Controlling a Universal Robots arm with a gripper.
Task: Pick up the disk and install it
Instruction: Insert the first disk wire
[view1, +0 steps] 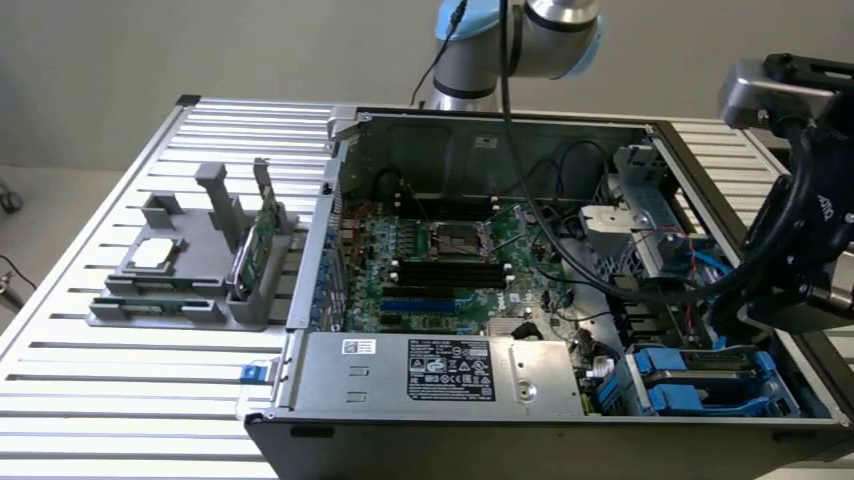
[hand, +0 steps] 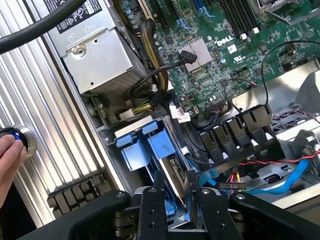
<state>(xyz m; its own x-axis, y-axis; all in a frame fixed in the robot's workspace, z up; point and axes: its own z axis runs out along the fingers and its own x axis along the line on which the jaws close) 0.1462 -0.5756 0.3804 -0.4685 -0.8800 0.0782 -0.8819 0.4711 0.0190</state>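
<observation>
In the wrist view the disk (hand: 172, 177) stands on edge below my two black fingers (hand: 151, 202), a thin silver slab with blue plastic along its side. My gripper (hand: 177, 200) is part open and holds nothing. The disk sits in the blue drive bay (hand: 142, 145) at the corner of the open computer case. In the exterior view my arm's black wrist (view1: 801, 270) hangs over the same blue bay (view1: 701, 385) at the case's near corner, on the exterior view's right. How deep the disk sits in the bay is hidden.
The silver power supply (view1: 441, 370) lies beside the bay, with black and coloured cables (hand: 150, 92) between them. The green motherboard (view1: 441, 250) fills the case floor. A grey fixture (view1: 187, 270) holding parts stands on the slatted table at the exterior view's left. A person's hand (hand: 9, 160) rests by a blue button (hand: 17, 135).
</observation>
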